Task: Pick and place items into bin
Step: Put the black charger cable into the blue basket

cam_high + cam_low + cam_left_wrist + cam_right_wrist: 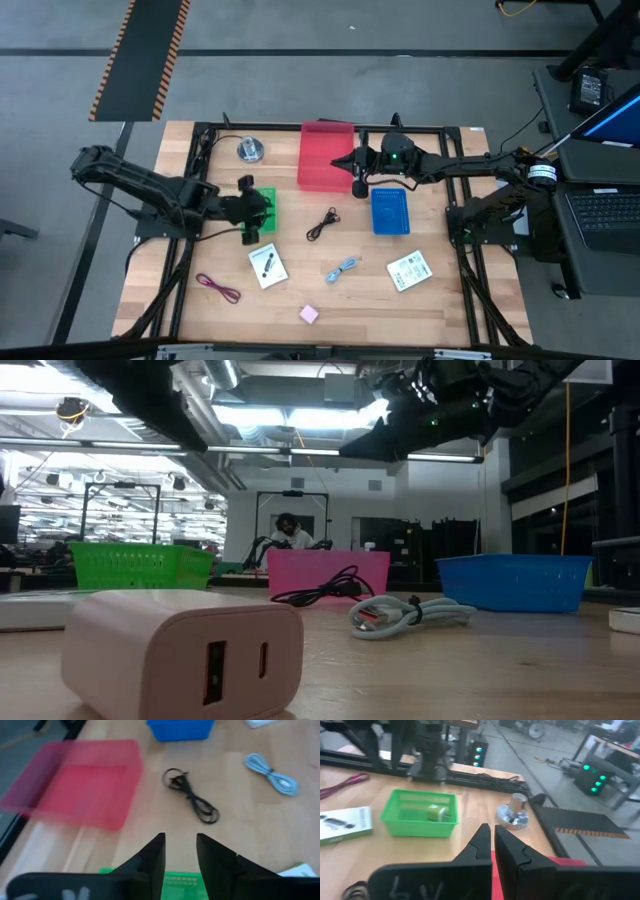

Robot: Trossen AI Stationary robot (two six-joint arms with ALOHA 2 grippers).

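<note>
My left gripper [180, 852] hovers open over the green bin [264, 210], holding nothing. In the right wrist view a small green cube [437, 812] lies inside the green bin [420, 813]. My right gripper [358, 186] is shut and empty, raised at the pink bin's [325, 155] right edge. Loose on the wood lie a black cable [322, 222], a blue cable [343, 268], a maroon cable [218, 287], two white cards [267, 265] [408, 271] and a pink cube [309, 314].
A blue bin [390, 211] stands right of the black cable. A round silver disc [250, 150] sits near the table's far edge, left of the pink bin. A dark frame [430, 128] runs round the table top. A person [288, 532] shows far behind the table.
</note>
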